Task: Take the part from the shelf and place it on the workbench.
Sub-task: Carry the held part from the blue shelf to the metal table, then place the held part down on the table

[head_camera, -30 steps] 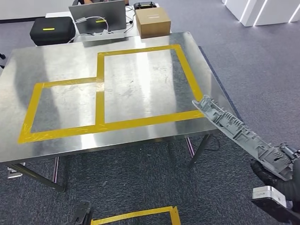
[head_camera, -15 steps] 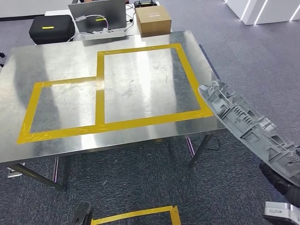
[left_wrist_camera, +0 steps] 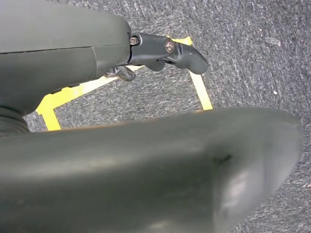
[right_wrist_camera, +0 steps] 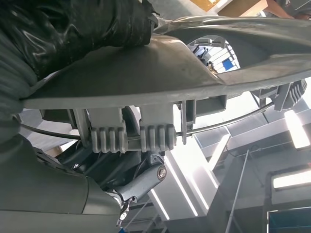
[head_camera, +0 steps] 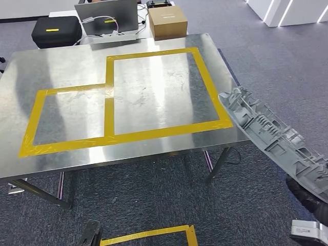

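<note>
The right hand [head_camera: 307,197], black-gloved at the lower right of the head view, grips one end of the part [head_camera: 270,136], a long grey ribbed plastic moulding. In the right wrist view its fingers [right_wrist_camera: 92,24] wrap over the part's [right_wrist_camera: 154,77] edge. The part slants up and to the left in the air, its free end over the near right corner of the workbench [head_camera: 77,66], just beside the yellow tape [head_camera: 109,110]. The left hand [left_wrist_camera: 161,51] hangs over grey carpet, its fingers straight, holding nothing. Behind the workbench sit a black case [head_camera: 56,31], a laptop [head_camera: 108,18] and a cardboard box [head_camera: 167,21].
</note>
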`<control>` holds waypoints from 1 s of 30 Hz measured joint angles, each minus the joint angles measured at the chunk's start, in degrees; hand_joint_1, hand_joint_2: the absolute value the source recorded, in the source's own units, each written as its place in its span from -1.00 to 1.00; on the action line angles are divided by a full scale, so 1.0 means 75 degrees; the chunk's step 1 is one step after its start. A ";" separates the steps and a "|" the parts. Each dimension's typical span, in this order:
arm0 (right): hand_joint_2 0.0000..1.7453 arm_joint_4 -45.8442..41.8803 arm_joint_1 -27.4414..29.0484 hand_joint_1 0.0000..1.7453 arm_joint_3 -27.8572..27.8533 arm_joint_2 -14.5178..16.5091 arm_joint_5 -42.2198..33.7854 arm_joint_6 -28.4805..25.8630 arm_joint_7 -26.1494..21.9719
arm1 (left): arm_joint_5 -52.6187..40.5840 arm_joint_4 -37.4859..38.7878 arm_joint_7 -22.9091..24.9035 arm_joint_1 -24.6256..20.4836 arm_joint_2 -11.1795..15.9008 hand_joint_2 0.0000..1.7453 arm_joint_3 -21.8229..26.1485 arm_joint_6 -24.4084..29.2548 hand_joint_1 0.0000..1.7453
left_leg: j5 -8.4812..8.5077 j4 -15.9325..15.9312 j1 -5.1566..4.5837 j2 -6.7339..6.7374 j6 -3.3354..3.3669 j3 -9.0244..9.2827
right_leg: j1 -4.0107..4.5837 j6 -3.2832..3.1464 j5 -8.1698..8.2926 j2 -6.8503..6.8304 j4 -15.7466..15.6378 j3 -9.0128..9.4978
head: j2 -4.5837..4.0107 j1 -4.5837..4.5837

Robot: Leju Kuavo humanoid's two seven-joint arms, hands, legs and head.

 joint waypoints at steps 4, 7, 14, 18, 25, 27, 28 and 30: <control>1.00 -0.0003 0.0000 1.00 0.0000 0.0000 -0.0009 0.0000 -0.0002 | 0.0000 0.0000 0.0000 0.0003 0.0000 -1.00 0.0000 -0.0001 -1.00 | 0.0000 0.0000 0.0000 -0.0001 0.0000 0.0000 | 0.0000 0.0000 0.0000 0.0000 0.0000 0.0000 | 0.0000 0.0000; 1.00 -0.0002 0.0000 1.00 -0.0002 0.0000 -0.0044 0.0002 0.0001 | 0.0001 0.0000 0.0000 0.0005 0.0000 -1.00 0.0000 -0.0001 -1.00 | -0.0001 0.0000 0.0000 -0.0001 0.0001 -0.0001 | 0.0000 0.0000 0.0000 -0.0001 0.0000 0.0000 | 0.0000 0.0000; 1.00 0.0268 -0.0193 1.00 -0.0408 -0.0026 -0.0714 0.0727 0.0181 | -0.0006 0.0000 0.0005 0.0002 0.0000 -1.00 -0.0032 -0.0055 -1.00 | -0.0001 0.0000 -0.0001 -0.0002 0.0001 -0.0004 | -0.0001 0.0001 0.0000 -0.0004 0.0000 0.0001 | 0.0000 -0.0002; 1.00 0.1041 -0.0605 1.00 -0.0680 -0.0191 -0.0732 0.1465 0.0272 | -0.0082 -0.0004 0.0087 -0.0023 0.0000 -1.00 -0.0162 -0.0162 -1.00 | 0.0000 0.0001 -0.0005 -0.0003 0.0003 -0.0005 | -0.0006 0.0002 0.0001 -0.0007 0.0000 0.0002 | 0.0000 -0.0001; 1.00 0.3721 -0.2745 1.00 -0.0108 -0.0819 0.0495 0.2677 0.0777 | -0.0293 -0.0073 0.0442 -0.0181 -0.0016 -1.00 -0.0565 -0.0420 -1.00 | 0.0010 0.0006 -0.0010 0.0024 0.0009 -0.0008 | -0.0015 0.0014 0.0035 0.0039 0.0002 -0.0008 | 0.0000 -0.0001; 1.00 0.4840 -0.3643 1.00 0.0489 -0.0931 0.0975 0.2794 0.0843 | -0.0323 -0.0103 0.0542 -0.0288 -0.0039 -1.00 -0.0728 -0.0469 -1.00 | 0.0027 0.0011 -0.0014 0.0024 0.0020 -0.0008 | -0.0018 0.0024 0.0050 0.0037 0.0000 -0.0018 | 0.0000 -0.0001; 1.00 0.5271 -0.3960 1.00 0.0760 -0.0960 0.1078 0.2795 0.0868 | -0.0323 -0.0115 0.0568 -0.0324 -0.0051 -1.00 -0.0791 -0.0479 -1.00 | 0.0038 0.0013 -0.0016 0.0011 0.0025 -0.0012 | -0.0020 0.0029 0.0053 0.0018 -0.0001 -0.0021 | 0.0000 0.0000; 1.00 0.5925 -0.4449 1.00 0.1230 -0.1003 0.1190 0.2795 0.0921 | -0.0323 -0.0128 0.0593 -0.0342 -0.0063 -1.00 -0.0899 -0.0486 -1.00 | 0.0054 0.0016 -0.0016 -0.0020 0.0027 -0.0021 | -0.0023 0.0031 0.0056 -0.0018 0.0001 -0.0026 | 0.0000 -0.0003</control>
